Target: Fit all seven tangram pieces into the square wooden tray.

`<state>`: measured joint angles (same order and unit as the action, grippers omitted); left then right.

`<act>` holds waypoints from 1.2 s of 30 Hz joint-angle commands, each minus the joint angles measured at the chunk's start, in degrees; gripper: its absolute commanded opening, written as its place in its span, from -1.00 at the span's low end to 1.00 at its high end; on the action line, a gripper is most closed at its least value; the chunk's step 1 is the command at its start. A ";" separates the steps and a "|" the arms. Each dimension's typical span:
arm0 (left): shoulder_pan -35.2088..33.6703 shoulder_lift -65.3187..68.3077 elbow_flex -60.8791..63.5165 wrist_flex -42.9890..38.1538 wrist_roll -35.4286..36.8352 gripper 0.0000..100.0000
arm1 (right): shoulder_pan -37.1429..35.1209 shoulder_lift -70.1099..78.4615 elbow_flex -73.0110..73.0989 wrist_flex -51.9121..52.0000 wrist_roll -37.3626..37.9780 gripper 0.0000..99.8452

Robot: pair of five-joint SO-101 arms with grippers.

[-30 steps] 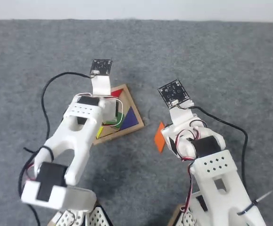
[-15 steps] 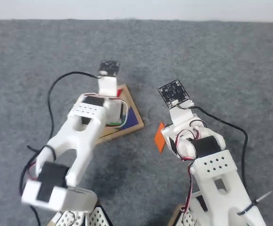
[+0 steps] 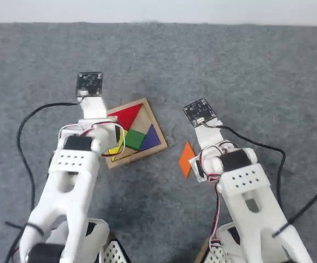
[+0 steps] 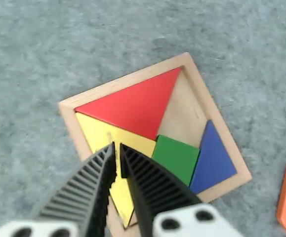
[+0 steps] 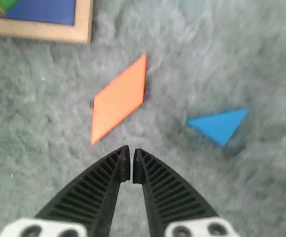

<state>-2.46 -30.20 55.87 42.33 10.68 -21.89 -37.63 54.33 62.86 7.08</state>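
The square wooden tray (image 4: 66,109) (image 3: 154,118) holds a red triangle (image 4: 133,106) (image 3: 126,116), a yellow triangle (image 4: 99,138), a green square (image 4: 177,158) (image 3: 134,138) and a dark blue triangle (image 4: 212,160) (image 3: 151,139). A bare slot (image 4: 182,116) lies between red and blue. My left gripper (image 4: 117,147) hovers shut over the yellow triangle with nothing in it. On the carpet right of the tray lies an orange parallelogram (image 5: 119,98) (image 3: 186,159), with a light blue triangle (image 5: 219,124) beside it. My right gripper (image 5: 129,150) is shut and empty just short of the parallelogram.
Grey carpet (image 3: 246,71) covers the table all round. The left arm (image 3: 73,164) stands over the tray's left edge and the right arm (image 3: 240,181) just right of the orange piece. Black cables trail from both arms.
The left arm has risen and shifted slightly left over the tray, uncovering the red, green and blue pieces. The right arm has shifted slightly.
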 commanded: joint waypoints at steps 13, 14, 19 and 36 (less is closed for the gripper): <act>-0.44 -21.80 13.32 -1.67 -6.95 -0.98 | 14.02 5.58 -9.93 0.84 -10.11 -0.65; -0.44 -22.77 13.85 -1.67 -7.12 -0.98 | 14.02 6.20 -9.93 0.57 -12.84 -0.64; -0.44 -26.55 16.57 -1.67 -10.37 -0.98 | 13.93 13.14 -10.20 -2.95 -25.85 -0.64; -0.53 -37.27 22.81 -1.32 -10.55 -0.98 | 14.37 26.15 -10.20 -14.29 -26.73 -0.85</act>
<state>-2.73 -65.27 79.08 42.33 0.66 -8.18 -12.22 47.65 50.55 -19.30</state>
